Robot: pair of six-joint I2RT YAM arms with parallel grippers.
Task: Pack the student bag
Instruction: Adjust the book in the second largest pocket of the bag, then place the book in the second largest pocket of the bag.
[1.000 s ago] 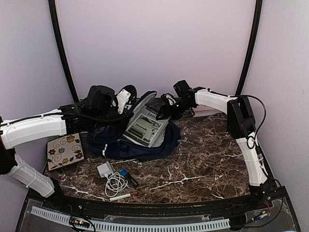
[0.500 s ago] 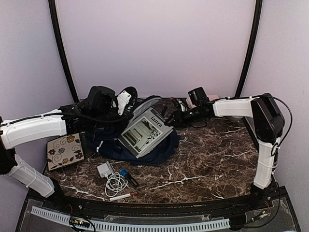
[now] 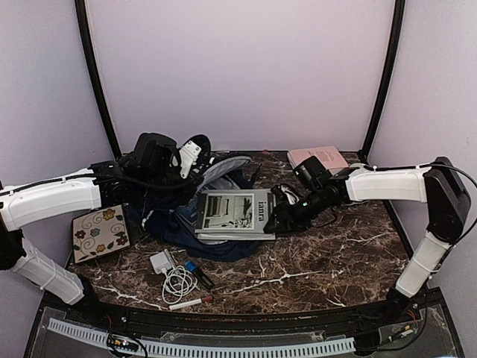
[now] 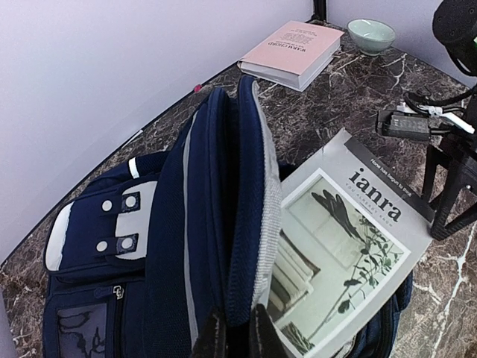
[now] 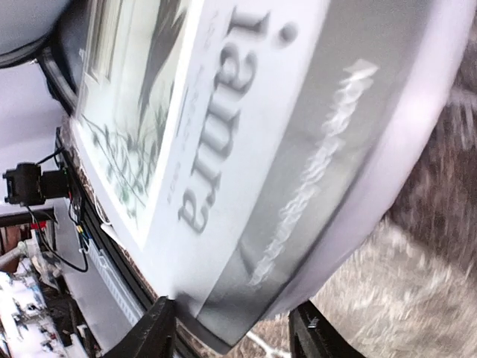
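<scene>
The bag (image 3: 170,224) lies on the table (image 3: 328,253), toward 9 o'clock from the centre, with its main compartment gaping. My left gripper (image 4: 237,339) works at the bag's 12 o'clock side. Its wrist view shows both fingers pinched together on the rim of the flap (image 4: 223,194), holding that navy-and-grey panel up on edge.

A grey magazine (image 3: 235,214) titled "ianra" lies nearly flat across the open bag. One side of it is hidden behind the raised flap, and the titled end sticks out toward 3 o'clock. My right gripper (image 5: 232,306) sits at that end. In its blurred wrist view the two fingers stand apart with the magazine's edge between them, and I cannot tell whether either finger presses on the paper.

A pink book (image 3: 319,156) lies at 1 o'clock by the back wall. The left wrist view shows a pale green bowl (image 4: 371,33) near it. A flowered tile (image 3: 100,233) sits at 9 o'clock by the table's edge, just beside the bag. At 7 o'clock, near the bag, I see a white charger (image 3: 160,261) with its coiled cable (image 3: 177,283), a small blue item (image 3: 191,266), and a pen (image 3: 190,302) nearest the arm bases.
</scene>
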